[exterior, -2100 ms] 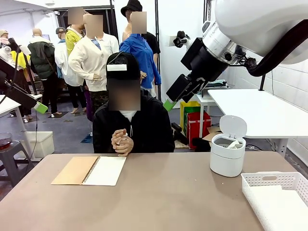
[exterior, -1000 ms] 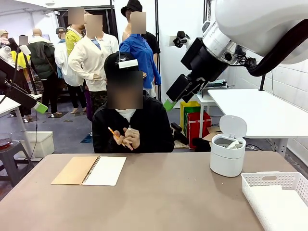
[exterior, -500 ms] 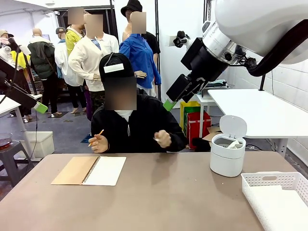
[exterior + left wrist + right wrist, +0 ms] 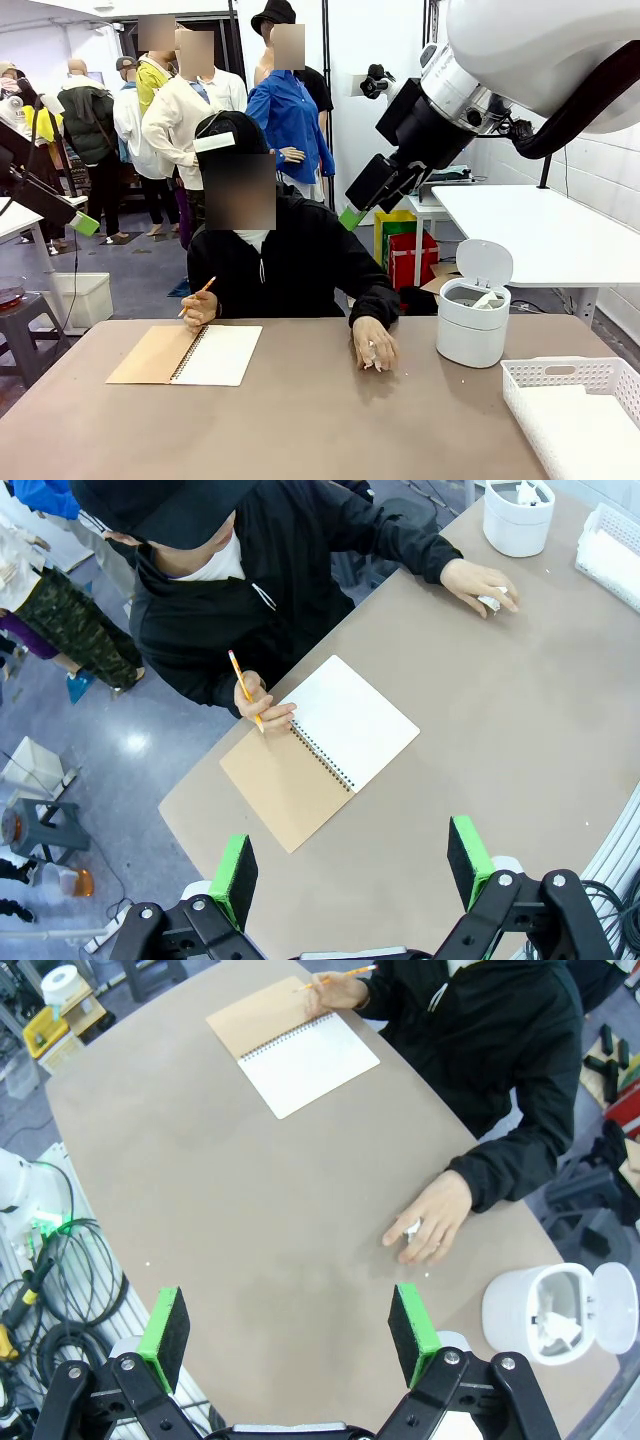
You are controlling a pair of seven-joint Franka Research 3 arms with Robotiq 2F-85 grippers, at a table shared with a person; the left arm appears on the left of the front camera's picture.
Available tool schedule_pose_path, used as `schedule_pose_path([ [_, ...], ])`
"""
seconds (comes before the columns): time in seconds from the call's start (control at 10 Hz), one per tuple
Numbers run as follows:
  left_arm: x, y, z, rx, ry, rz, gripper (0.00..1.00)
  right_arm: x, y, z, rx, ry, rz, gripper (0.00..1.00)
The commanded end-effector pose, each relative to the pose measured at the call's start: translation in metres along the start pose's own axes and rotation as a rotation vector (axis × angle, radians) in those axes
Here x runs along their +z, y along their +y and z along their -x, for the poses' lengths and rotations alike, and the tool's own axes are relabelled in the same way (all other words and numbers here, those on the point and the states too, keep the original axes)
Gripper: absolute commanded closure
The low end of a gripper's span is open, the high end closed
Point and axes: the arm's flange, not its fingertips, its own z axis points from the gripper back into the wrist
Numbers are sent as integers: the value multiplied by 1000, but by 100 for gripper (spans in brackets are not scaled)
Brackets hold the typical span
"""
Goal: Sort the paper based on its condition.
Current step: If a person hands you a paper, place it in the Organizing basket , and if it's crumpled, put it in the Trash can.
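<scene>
Broadly, the brown table (image 4: 300,430) takes the lower half of the front view, its near corners cut off. Next in size, the white right arm (image 4: 520,50) enters top right, its upper part out of frame, held high above the table. A person (image 4: 290,270) in a black jacket sits at the far edge. The white lattice basket (image 4: 560,368) sits at the table's right near corner, cropped by the frame. The paper (image 4: 590,430) lies flat inside it as a white layer – cannot count the sheets.

The spiral notebook (image 4: 222,354) lies open on the left side in front of the person, brown cover folded out, blank white page up. The white bin (image 4: 470,340) stands right of the person, lid tipped up; something white and crumpled-looking is inside, too small to tell what.

The left gripper (image 4: 350,840) hangs high up, left of the notebook, green pads wide apart, nothing between them. The right gripper (image 4: 287,1295) is also high over bare table, fingers spread wide and empty. From the front it shows edge-on, so the gap is hard to read there.

The pencil hand (image 4: 198,310) is at the notebook's far edge, holding an orange pencil (image 4: 199,295) tilted up. The flat hand (image 4: 372,343) rests on the table between notebook and bin, over a small white bit (image 4: 412,1227) – mostly hidden by the fingers, cannot tell what it is.
</scene>
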Motion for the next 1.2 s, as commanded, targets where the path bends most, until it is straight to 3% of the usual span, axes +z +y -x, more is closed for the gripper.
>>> schedule_pose_path([
  [0.0,-1,0,0,1,3,2,0,0,0,0,-3,-1,1,0],
  [1.1,-1,0,0,1,3,2,0,0,0,0,0,0,0,0],
])
